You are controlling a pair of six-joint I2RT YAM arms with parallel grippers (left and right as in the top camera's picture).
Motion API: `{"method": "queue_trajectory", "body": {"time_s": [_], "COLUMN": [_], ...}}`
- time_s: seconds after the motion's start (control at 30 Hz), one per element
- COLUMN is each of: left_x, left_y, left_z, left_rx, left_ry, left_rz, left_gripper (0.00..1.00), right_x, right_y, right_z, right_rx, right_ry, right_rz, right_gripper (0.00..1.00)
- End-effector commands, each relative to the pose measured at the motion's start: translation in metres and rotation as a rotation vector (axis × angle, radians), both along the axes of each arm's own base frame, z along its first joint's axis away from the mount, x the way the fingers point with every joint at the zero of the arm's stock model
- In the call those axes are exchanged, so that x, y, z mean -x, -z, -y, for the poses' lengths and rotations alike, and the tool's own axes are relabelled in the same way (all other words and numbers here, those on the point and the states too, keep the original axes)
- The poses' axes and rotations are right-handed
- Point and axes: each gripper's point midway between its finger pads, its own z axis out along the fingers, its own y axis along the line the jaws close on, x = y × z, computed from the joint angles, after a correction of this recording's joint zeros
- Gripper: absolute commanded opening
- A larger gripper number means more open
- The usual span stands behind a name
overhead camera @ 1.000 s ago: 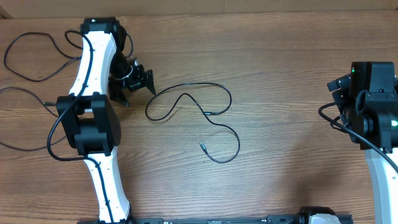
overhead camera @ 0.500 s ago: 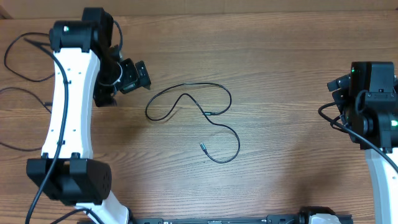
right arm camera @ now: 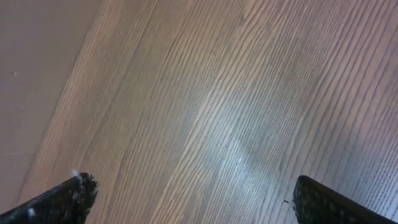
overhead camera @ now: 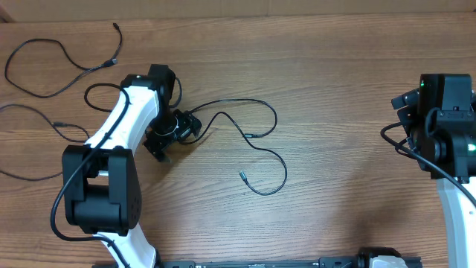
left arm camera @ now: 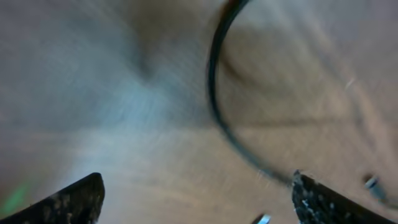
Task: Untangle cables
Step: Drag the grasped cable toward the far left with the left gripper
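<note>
You are risking a miss: your left tool [overhead camera: 172, 135] is hanging spread with the cable loop [overhead camera: 238, 101] lying off-centre beneath it.

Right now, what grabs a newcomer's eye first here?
One black cable sprawls in loose loops across the middle of the table, with the left end effector open right over its left end. The other cables lie at the far left edge, and the right end effector hangs open over bare wood at the right.

Left wrist view is blurred — one cable [left arm camera: 211, 93] a smeared arc, cut off at top.
</note>
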Motion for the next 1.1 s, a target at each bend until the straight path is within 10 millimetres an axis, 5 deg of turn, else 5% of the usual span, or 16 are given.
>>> {"method": "queue_trajectory", "body": {"time_s": [0.0, 0.23, 0.53, 0.67, 0.77, 0.83, 1.07], "left_x": [0.000, -0.010, 0.003, 0.003, 0.003, 0.003, 0.001], "left_y": [0.005, 0.021, 0.033, 0.034, 0.034, 0.032, -0.003], "left_z": [0.001, 0.010, 0.012, 0.008, 0.007, 0.008, 0.001], "left_rx": [-0.004, 0.004, -0.018, -0.050, -0.049, -0.044, -0.047], "left_ry": [-0.105, -0.118, -0.152, -0.147, -0.133, -0.093, 0.025], "left_rz": [0.004, 0.068, 0.032, 0.038, 0.040, 0.045, 0.014], "left_gripper": [0.91, 0.82, 0.69, 0.41, 0.31, 0.04, 0.04], "right_x": [0.000, 0.000, 0.000, 0.000, 0.000, 0.000, 0.000], "right_y": [-0.004, -0.004, -0.004, -0.004, -0.004, -0.004, -0.004], "right_z": [0.003, 0.003, 0.003, 0.003, 0.003, 0.003, 0.003], "right_rx": [0.014, 0.014, 0.014, 0.014, 0.014, 0.014, 0.014], "right_ry": [0.008, 0.008, 0.008, 0.008, 0.008, 0.008, 0.008], "right_rz": [0.013, 0.013, 0.013, 0.013, 0.013, 0.013, 0.013], "right_gripper": [1.00, 1.00, 1.00, 1.00, 1.00, 1.00, 1.00]}}
